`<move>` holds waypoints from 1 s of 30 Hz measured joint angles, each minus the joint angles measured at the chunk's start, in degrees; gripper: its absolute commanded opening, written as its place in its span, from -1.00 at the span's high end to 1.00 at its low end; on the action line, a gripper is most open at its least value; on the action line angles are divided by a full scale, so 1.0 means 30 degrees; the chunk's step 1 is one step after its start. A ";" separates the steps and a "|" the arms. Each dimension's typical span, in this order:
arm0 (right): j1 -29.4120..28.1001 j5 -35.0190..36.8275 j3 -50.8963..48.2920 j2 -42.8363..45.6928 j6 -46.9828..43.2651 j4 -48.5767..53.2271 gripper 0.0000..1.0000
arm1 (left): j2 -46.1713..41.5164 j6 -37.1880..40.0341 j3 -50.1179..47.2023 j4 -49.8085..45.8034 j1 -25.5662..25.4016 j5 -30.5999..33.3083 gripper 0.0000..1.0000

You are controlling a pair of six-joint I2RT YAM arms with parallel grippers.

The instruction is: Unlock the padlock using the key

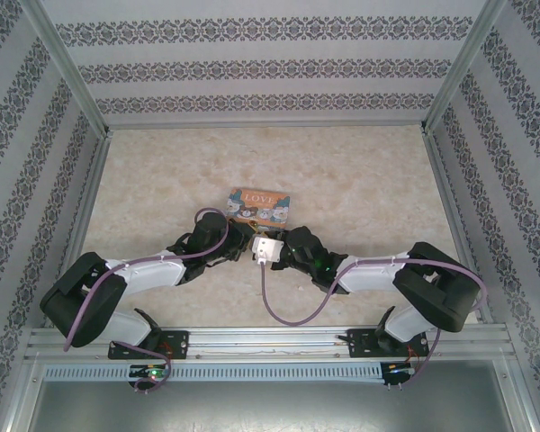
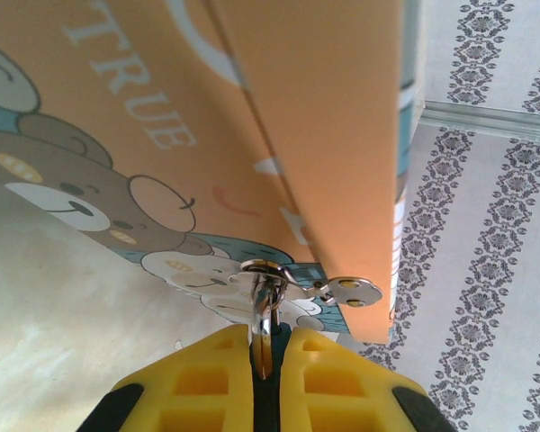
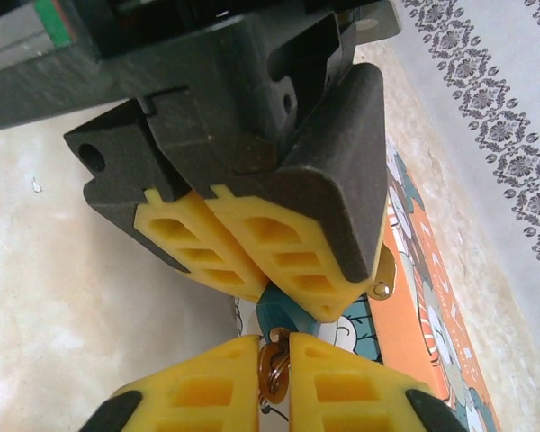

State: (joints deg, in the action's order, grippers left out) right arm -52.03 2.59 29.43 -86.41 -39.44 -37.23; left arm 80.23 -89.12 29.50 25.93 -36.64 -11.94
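The teal-bodied padlock (image 3: 283,313) is pinched between my left gripper's yellow fingers (image 3: 279,247), which come down from above in the right wrist view. Its silvery shackle (image 2: 264,301) passes through the metal hasp (image 2: 355,290) of the orange cartoon tin (image 2: 324,108). My left gripper (image 2: 268,335) is shut on the padlock. My right gripper (image 3: 274,346) is shut on the small brownish key (image 3: 272,378) with its ring. The key's tip meets the underside of the padlock body. From above, the left gripper (image 1: 239,241) and right gripper (image 1: 257,245) meet just in front of the tin (image 1: 259,205).
The tin lies on a beige marbled tabletop (image 1: 360,180) enclosed by patterned walls (image 1: 252,54). A metal rail (image 1: 270,340) runs along the near edge by the arm bases. A purple cable (image 1: 288,315) loops between the arms.
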 measured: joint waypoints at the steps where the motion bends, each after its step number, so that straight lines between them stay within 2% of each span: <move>1: 0.0000 0.0058 0.0000 -0.0015 0.0095 -0.0066 0.90 | 0.0000 -0.0036 0.0000 0.0000 0.0000 0.0051 1.00; 4: -0.0087 0.0357 0.0000 -0.0117 0.0277 -0.0255 1.00 | 0.0000 -0.0175 0.0000 0.0022 0.0000 0.0168 1.00; 14: -0.0117 0.0656 0.0000 -0.0313 0.2011 -0.0714 1.00 | 0.0015 -0.0393 0.0000 0.0080 0.0000 0.0372 1.00; 24: 0.0401 -0.0284 0.0000 -0.0503 0.8699 -0.1326 1.00 | 0.0124 -0.0444 0.0007 0.0481 0.0051 0.0576 1.00; 30: 0.0554 -0.0525 -0.0007 -0.1071 1.1358 -0.2164 1.00 | 0.0299 -0.0444 0.0007 0.0576 0.0131 0.0743 1.00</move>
State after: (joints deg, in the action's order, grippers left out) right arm -50.37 1.02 29.41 -89.62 -5.37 -43.72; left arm 81.12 -90.45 29.52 27.66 -36.25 -9.72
